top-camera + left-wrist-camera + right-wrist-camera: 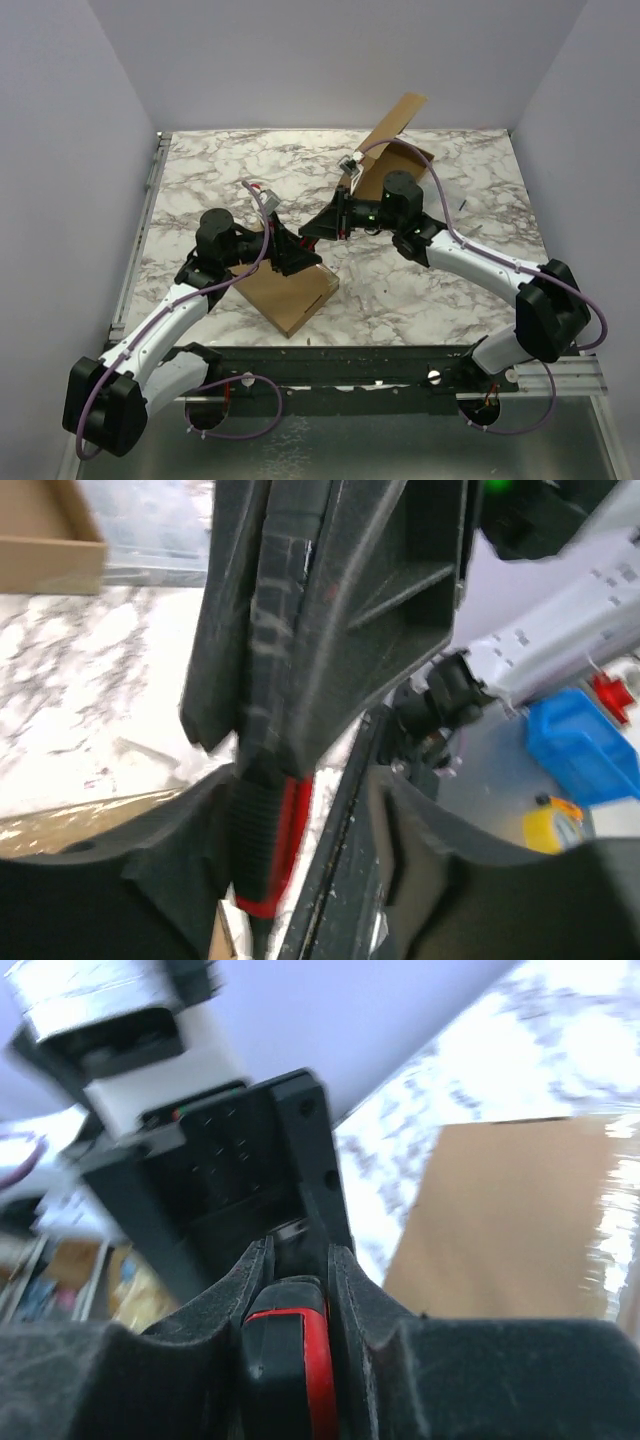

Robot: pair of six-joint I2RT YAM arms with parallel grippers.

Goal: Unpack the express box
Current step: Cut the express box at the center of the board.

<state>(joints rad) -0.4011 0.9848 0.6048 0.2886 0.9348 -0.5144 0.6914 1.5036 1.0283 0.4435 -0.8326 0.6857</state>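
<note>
Box: a flat brown cardboard box lies on the marble table, near the front edge and left of centre.
Box and left pincer: the left pincer hangs over the box's far edge, above it and not touching it.
Box and right pincer: the right pincer is just behind and to the right of the box, tip to tip with the left one.
Right pincer: pressed together on a black-and-red cutter; both fingers lie against its sides.
Left pincer: spread. The cutter stands between its fingers, close to one of them, with a gap on the other side.
Second cardboard: another brown piece sits at the back of the table behind the right arm, one flap raised, well apart from the box.
Hidden: the left arm covers the box's upper left part in the top view, and the right wrist view shows only one face of it, with a glossy strip at the edge.
Hard to make out: both wrist views are blurred. Each pincer's body blocks the cutter's far end, so its tip cannot be seen.
</note>
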